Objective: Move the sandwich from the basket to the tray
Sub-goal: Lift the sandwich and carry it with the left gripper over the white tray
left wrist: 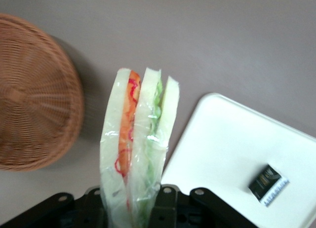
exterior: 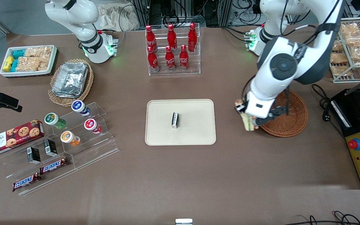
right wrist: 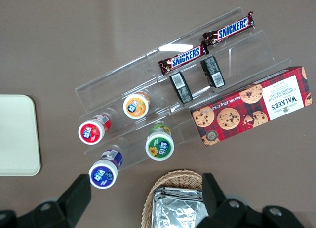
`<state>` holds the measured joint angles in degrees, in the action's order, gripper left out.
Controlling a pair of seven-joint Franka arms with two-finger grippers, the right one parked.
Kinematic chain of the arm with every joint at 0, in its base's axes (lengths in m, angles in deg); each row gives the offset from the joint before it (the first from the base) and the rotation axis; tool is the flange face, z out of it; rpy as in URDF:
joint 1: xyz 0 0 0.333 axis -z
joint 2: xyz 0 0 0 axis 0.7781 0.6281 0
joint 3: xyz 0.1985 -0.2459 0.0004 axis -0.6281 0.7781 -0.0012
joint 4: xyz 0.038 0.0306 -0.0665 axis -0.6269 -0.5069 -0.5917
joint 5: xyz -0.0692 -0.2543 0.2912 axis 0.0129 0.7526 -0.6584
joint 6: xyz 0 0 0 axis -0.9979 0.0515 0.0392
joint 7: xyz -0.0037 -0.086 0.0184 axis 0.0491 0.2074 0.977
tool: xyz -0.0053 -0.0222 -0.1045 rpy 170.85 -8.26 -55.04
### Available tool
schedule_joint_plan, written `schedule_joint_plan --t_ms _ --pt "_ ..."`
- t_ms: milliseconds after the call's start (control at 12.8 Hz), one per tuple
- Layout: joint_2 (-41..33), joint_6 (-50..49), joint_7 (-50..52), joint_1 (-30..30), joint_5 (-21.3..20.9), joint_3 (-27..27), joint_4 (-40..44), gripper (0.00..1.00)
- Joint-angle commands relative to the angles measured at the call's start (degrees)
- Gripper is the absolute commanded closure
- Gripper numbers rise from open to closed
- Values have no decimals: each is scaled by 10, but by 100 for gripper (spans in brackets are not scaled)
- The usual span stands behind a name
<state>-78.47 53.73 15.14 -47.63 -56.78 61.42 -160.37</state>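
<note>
A wrapped sandwich point(exterior: 247, 122), a wedge of white bread with orange, red and green filling showing at its cut edge, is clamped in the gripper point(exterior: 252, 121) of the working arm. It is held above the bare brown desk point(exterior: 180, 175), in the gap between the basket point(exterior: 287, 117) and the tray point(exterior: 195, 131), just beside the basket's rim. In the wrist view the sandwich point(left wrist: 138, 149) stands on end in clear film, its lower part pinched between the gripper's black fingers point(left wrist: 165, 201).

The basket is round, shallow, orange-brown wicker, and no food shows in the part of it not covered by the arm; it sits toward the working arm's end of the desk. The tray is a flat cream rectangle with rounded corners near the middle of the desk. One small black-and-white packet point(exterior: 175, 120) lies at the tray's centre.

Farther from the front camera than the tray, near the desk's back edge, a clear rack holds six red cola bottles point(exterior: 170, 47). Toward the parked arm's end sit a paler wicker basket of foil containers point(exterior: 70, 79), a white tray of snack packets point(exterior: 28, 59), a clear stepped stand with small round tubs point(exterior: 73, 122), a red cookie box point(exterior: 13, 137) and two chocolate bars point(exterior: 41, 175).
</note>
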Motion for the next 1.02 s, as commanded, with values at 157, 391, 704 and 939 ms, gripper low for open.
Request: schedule_joint_plan --t_ms 157,391,704,939 --pt "105 130 -6 58 -7 2 10 100" --pt "157 186 -6 83 -36 1 8 100" --pt "213 220 -2 109 -88 -2 7 100" --pt "241 236 -1 111 -120 -2 6 100"
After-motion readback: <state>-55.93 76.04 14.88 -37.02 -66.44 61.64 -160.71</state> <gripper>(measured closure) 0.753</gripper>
